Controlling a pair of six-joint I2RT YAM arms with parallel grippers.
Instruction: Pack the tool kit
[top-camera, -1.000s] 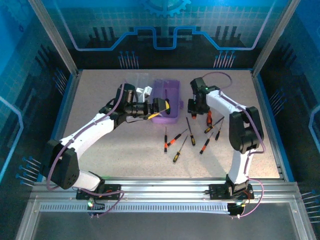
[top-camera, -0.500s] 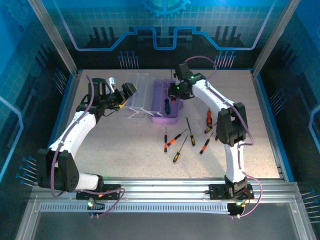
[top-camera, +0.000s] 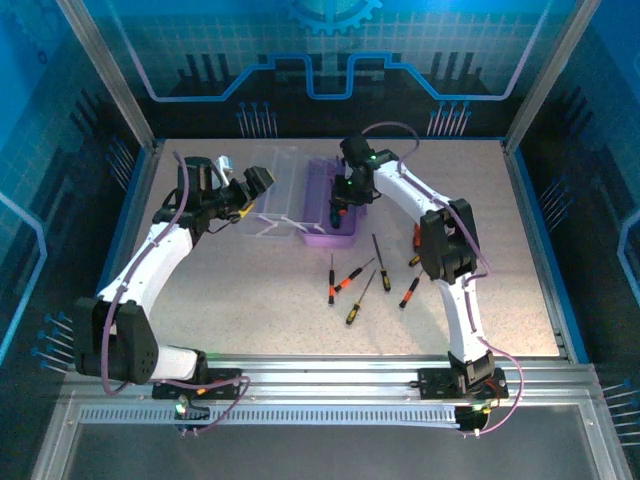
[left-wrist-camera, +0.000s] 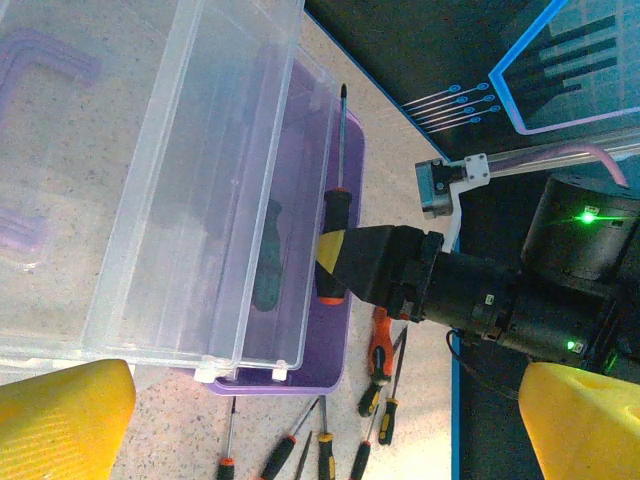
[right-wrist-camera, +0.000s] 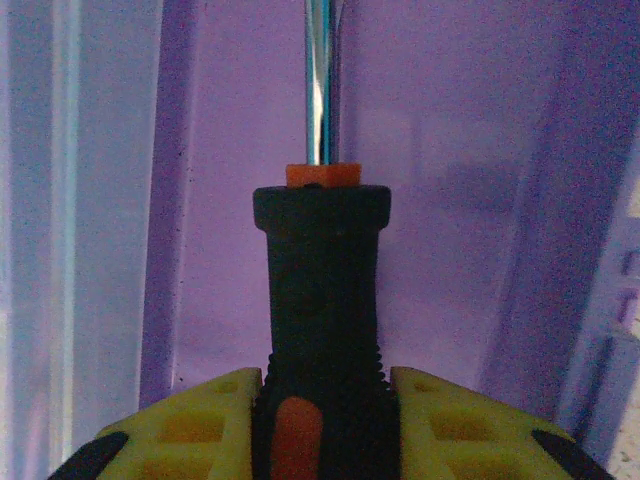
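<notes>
my right end effector (right-wrist-camera: 320, 428) is clamped on the handle of a screwdriver (right-wrist-camera: 320, 262) over the open purple case (top-camera: 330, 239) at upper centre of the top view, and releasing it high or tilted could, i judge, bounce it off the case wall onto the worktop (top-camera: 250, 300).

- Case (top-camera: 330, 238): purple tray, open, with the clear lid (top-camera: 272, 190) laid out to its left.
- Held screwdriver (right-wrist-camera: 320, 300): black-and-orange handle clamped in the right claw (right-wrist-camera: 322, 415), shaft pointing along the tray.
- Loose screwdrivers (top-camera: 362, 297): scattered flat on the bench (top-camera: 250, 290), near the case.
</notes>
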